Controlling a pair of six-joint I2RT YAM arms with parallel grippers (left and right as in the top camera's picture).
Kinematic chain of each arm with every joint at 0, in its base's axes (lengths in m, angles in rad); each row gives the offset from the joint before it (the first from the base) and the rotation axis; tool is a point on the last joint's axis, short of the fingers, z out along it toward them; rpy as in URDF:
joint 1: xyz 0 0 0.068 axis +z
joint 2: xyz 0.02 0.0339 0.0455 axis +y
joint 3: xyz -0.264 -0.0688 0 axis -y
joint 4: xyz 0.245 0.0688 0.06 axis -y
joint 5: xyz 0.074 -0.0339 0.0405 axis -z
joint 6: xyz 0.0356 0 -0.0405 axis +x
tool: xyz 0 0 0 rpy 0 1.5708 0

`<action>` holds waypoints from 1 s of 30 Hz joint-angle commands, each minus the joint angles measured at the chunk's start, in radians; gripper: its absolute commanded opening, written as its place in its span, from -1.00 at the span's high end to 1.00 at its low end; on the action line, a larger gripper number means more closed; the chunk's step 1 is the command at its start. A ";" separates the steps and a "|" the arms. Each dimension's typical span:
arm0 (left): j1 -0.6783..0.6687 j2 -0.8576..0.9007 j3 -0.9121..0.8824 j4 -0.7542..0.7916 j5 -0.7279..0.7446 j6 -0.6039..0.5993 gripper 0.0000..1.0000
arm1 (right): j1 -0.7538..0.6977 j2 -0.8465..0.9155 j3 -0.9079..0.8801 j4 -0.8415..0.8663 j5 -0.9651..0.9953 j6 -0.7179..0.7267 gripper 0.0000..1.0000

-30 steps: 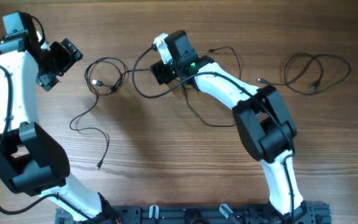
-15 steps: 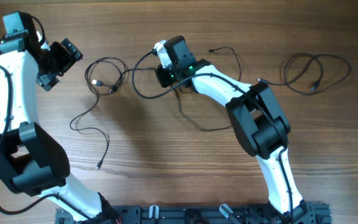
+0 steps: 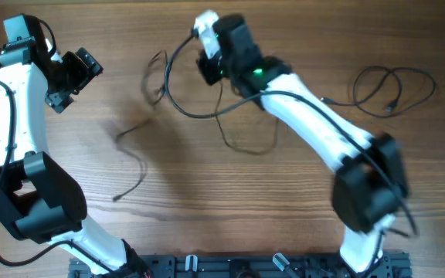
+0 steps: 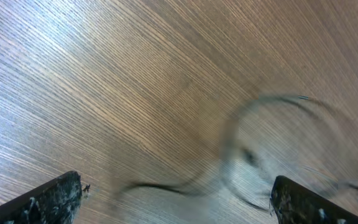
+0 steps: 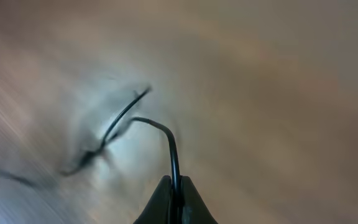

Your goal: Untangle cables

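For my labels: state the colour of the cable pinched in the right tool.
Black. The cable shows best in the right wrist view.

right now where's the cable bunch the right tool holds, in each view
overhead: cable bunch loops upper centre, below-left of the right tool, blurred strands further left
left wrist: blurred loop right of centre, probably the same bunch
right wrist: one strand rises from the shut right tool, bottom centre
shared landmark: the wood-grain table

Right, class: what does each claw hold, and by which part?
The right claw pinches a black cable by its cord; the left claw holds nothing.
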 commanded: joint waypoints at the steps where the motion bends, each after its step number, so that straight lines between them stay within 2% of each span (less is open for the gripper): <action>1: 0.000 0.006 -0.006 0.000 -0.013 0.005 -1.00 | 0.000 -0.066 0.014 -0.030 -0.043 -0.204 0.91; 3: 0.000 0.006 -0.006 0.000 -0.013 0.005 -1.00 | 0.000 -0.068 0.014 -0.071 -0.251 -0.312 0.91; 5: 0.000 0.006 -0.006 0.000 -0.013 0.006 -1.00 | 0.000 -0.065 0.013 -0.075 -0.426 -0.320 0.91; 6: 0.000 0.006 -0.006 0.000 -0.013 0.005 -1.00 | 0.000 -0.060 0.013 -0.066 -0.438 -0.300 0.91; 10: 0.000 0.006 -0.006 0.000 -0.013 0.005 -1.00 | 0.002 -0.036 0.013 -0.048 -0.184 -0.087 0.91; 14: 0.000 0.006 -0.006 0.000 -0.013 0.005 -1.00 | 0.001 -0.031 0.011 -0.081 0.042 0.021 0.91; 17: 0.000 0.006 -0.006 0.000 -0.013 0.005 -1.00 | -0.002 -0.031 0.011 -0.089 0.151 0.032 0.91; 20: 0.000 0.006 -0.006 0.000 -0.013 0.005 -1.00 | -0.009 -0.033 0.012 -0.108 0.264 0.101 0.92; 30: 0.000 0.006 -0.006 0.000 -0.013 0.005 -1.00 | -0.064 -0.033 0.011 -0.266 0.356 0.349 0.91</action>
